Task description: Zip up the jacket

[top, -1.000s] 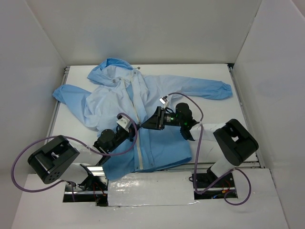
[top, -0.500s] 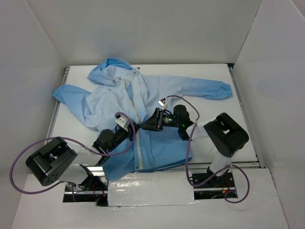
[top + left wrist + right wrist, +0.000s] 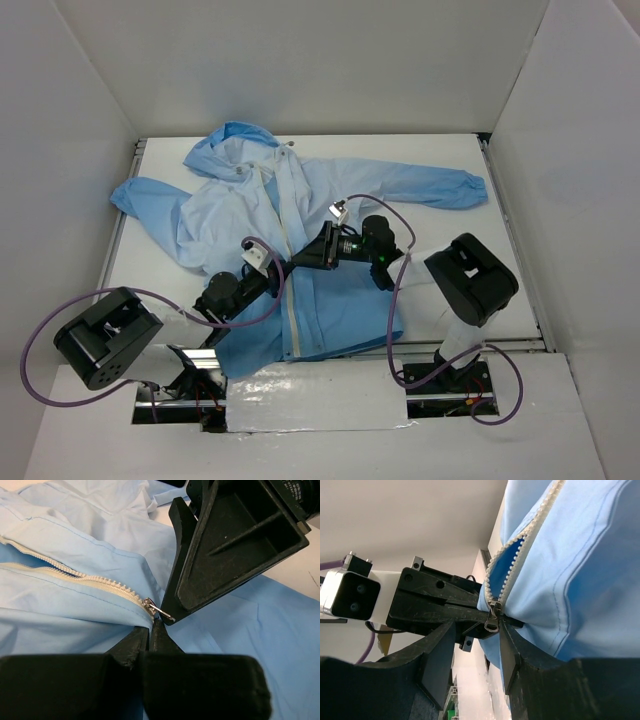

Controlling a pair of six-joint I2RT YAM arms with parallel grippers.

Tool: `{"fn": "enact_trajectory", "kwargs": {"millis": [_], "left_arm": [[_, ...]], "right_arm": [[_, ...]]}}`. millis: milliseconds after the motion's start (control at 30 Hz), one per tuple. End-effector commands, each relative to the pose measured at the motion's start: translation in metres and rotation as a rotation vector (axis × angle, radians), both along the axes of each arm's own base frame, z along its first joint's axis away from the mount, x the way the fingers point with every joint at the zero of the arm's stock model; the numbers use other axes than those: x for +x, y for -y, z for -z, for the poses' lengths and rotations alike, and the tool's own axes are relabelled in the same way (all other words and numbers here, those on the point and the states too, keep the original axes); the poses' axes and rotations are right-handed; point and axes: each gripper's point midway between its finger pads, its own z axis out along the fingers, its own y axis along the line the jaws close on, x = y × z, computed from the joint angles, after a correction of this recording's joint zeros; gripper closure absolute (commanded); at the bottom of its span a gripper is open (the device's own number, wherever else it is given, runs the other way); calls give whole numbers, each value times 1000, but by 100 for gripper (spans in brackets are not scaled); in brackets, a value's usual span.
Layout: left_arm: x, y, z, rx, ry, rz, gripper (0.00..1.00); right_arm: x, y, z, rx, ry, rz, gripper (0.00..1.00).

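Left gripper [image 3: 150,636], low in its wrist view, is pinched shut on the jacket [image 3: 330,190] beside the zipper slider [image 3: 148,603]. Right gripper [image 3: 475,630] straddles the slider, grip unclear. Jacket lies spread across the table [image 3: 500,225].

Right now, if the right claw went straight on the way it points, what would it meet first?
The zipper pull on the jacket, probably; the left claw sits just behind it.

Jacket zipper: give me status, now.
Left gripper shut on jacket at slider. Right gripper open, straddling pull. Zipper closed below slider, open above. Nothing seen across it.
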Motion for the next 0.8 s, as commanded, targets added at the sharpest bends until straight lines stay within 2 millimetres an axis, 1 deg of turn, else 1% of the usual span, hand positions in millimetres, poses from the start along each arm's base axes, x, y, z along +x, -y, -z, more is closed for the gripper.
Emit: {"fn": "enact_trajectory", "kwargs": {"millis": [0, 167, 200, 300, 367, 467, 600, 733, 767], "left_arm": [[-24, -8, -149, -394, 453, 51, 100], [-23, -10, -149, -386, 459, 40, 100], [-23, -9, -149, -386, 459, 41, 100], [-23, -9, -148, -385, 457, 43, 100], [-23, -8, -148, -388, 457, 44, 100], [-22, -8, -147, -384, 454, 42, 100], [-21, -9, -148, -384, 459, 34, 100], [-20, -7, -149, -388, 457, 42, 100], [-20, -6, -151, -393, 460, 44, 100]], "right_arm": [[8, -7, -10, 31, 51, -3, 52], [9, -7, -2, 17, 33, 0, 52], [8, -7, -1, 18, 27, -3, 54], [7, -8, -3, 32, 30, -12, 60], [8, -9, -4, 37, 29, -16, 60], [7, -9, -5, 44, 28, -22, 63], [1, -8, -8, 70, 32, -32, 64], [-2, -10, -6, 75, 25, -38, 66], [0, -10, -5, 75, 20, -35, 68]]}}
